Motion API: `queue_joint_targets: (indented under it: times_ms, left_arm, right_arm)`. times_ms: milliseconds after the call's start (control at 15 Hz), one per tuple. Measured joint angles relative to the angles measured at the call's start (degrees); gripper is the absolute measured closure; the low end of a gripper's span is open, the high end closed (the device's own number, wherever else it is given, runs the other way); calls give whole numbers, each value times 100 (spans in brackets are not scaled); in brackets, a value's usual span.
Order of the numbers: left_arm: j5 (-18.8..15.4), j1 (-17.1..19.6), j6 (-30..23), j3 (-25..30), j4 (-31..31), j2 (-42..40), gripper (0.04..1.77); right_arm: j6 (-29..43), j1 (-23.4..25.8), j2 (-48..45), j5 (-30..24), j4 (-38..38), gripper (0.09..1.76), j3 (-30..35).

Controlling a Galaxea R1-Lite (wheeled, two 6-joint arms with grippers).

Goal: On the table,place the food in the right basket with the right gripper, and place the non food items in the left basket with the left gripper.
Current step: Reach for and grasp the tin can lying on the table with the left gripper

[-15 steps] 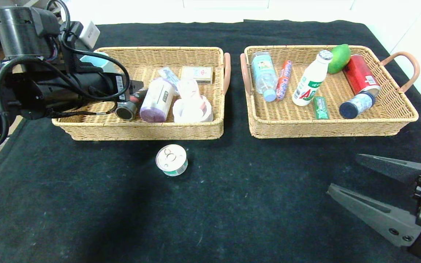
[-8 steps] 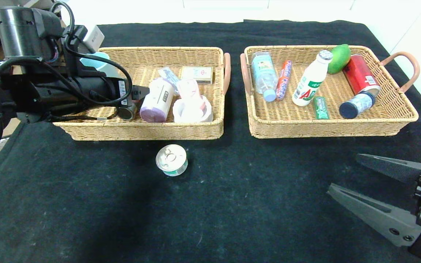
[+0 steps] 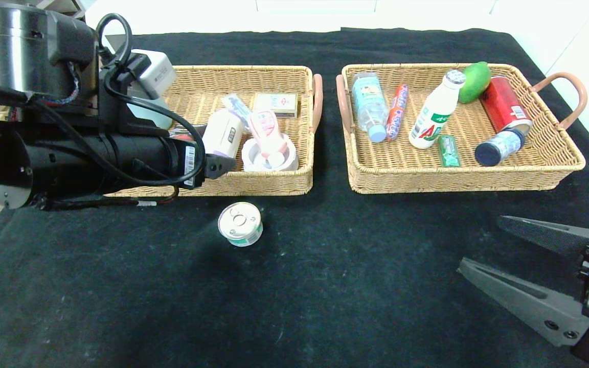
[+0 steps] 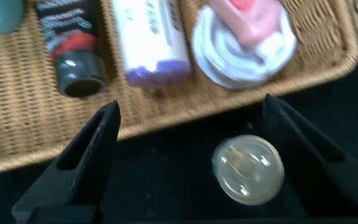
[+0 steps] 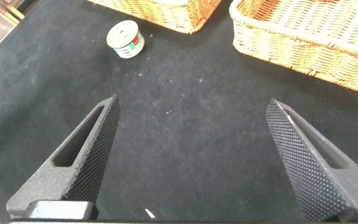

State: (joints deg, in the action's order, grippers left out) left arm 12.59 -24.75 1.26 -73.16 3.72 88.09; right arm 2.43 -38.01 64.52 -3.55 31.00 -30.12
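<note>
A small round tin can (image 3: 240,223) with a pull-tab lid and green label stands on the black table in front of the left basket (image 3: 253,185). My left gripper (image 3: 218,167) is open and empty, above that basket's front rim, just behind the can. In the left wrist view the can (image 4: 248,169) lies between the open fingers (image 4: 86,155), nearer one of them, with the left gripper (image 4: 191,107) above it. My right gripper (image 3: 481,243) is open and empty, well above the table's front right. It also shows in the right wrist view (image 5: 192,102), with the can (image 5: 124,38) far off.
The left basket holds a purple-and-white roll (image 3: 221,134), a white tape roll with a pink bottle (image 3: 269,152), a card box (image 3: 274,102) and a black tube (image 4: 73,46). The right basket (image 3: 458,182) holds bottles, a red can (image 3: 504,105), a mango (image 3: 474,81) and snacks.
My left arm has drawn back out of the left basket toward the table's front and now hangs over its front rim, close to the can. The right arm has not moved.
</note>
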Motion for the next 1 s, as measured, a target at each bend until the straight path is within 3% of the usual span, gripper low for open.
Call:
queue_joint_targets:
  times_ms: [267, 467, 1000]
  left_arm:
    - [267, -477, -33, 205, 466, -122, 13]
    - [276, -719, -478, 268, 895, -121, 12]
    - [262, -923, -1090, 243, 990, 251, 11]
  right_arm:
    - [-1, -2, 0, 5, 0, 14, 0]
    - [-1, -2, 2, 2, 0, 14, -2]
    - [-1, -2, 20, 5, 0, 14, 6]
